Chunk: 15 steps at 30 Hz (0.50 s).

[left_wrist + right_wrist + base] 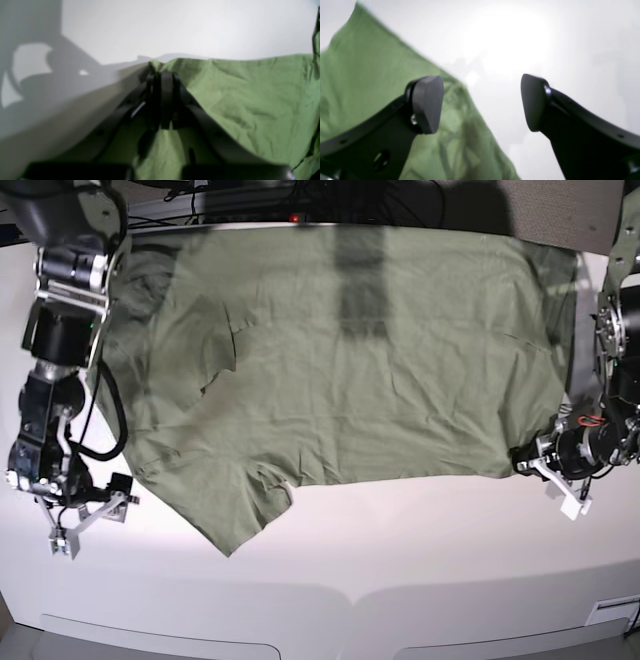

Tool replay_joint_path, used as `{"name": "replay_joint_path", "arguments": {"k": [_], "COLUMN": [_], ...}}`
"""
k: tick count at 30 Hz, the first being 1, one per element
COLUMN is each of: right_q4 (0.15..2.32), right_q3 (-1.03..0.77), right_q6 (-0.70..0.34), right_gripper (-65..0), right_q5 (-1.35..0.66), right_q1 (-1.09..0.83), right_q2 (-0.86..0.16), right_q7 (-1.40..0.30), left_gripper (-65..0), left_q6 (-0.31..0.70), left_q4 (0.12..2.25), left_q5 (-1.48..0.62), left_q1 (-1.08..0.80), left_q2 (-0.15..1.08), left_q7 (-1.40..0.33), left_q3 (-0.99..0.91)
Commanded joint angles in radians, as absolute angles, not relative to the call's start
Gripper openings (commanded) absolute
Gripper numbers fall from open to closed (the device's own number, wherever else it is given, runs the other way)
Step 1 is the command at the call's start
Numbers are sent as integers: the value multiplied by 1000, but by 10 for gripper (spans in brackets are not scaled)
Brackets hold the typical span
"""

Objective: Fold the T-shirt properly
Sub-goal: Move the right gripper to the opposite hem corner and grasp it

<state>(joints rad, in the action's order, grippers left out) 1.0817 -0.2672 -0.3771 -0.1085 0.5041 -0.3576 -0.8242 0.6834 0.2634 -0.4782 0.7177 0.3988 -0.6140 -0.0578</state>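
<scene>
The sage-green T-shirt lies spread and wrinkled on the white table, reaching its back edge. My left gripper is at the shirt's front right corner. In the left wrist view the left gripper is shut on the cloth's edge, with the shirt stretching away to the right. My right gripper is open and empty, just off the shirt's front left edge. In the right wrist view the right gripper stands wide apart over bare table, with the shirt under the left finger.
Dark cables and equipment run behind the table's back edge. The two arms' bodies stand at the left side and the right side.
</scene>
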Motion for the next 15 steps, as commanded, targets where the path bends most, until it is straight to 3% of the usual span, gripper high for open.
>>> {"name": "replay_joint_path", "arguments": {"k": [1,7,12,15], "right_q4": [1052,783,696,671], "right_q3": [-268,-268,-268,-268], "right_q6": [-377,-385,-389,-450], "right_gripper": [-175,-175,-175,-175], "right_q5": [-111,-110,-107,-114], "right_q1": [549,630,634,634], "right_q2": [-371,-371,-371,-371], "right_q7": [-812,-758,-709,-703], "left_gripper": [-650,-650,-650,-650], "left_q6": [689,689,688,688], "left_q4": [277,277,277,277], "left_q5": [-491,-491,-491,-491], "left_q1": [751,751,751,751], "left_q2": [416,416,416,416], "left_q7": [-605,-606,-605,-604], "left_q3": [-58,-58,-58,-58]}}
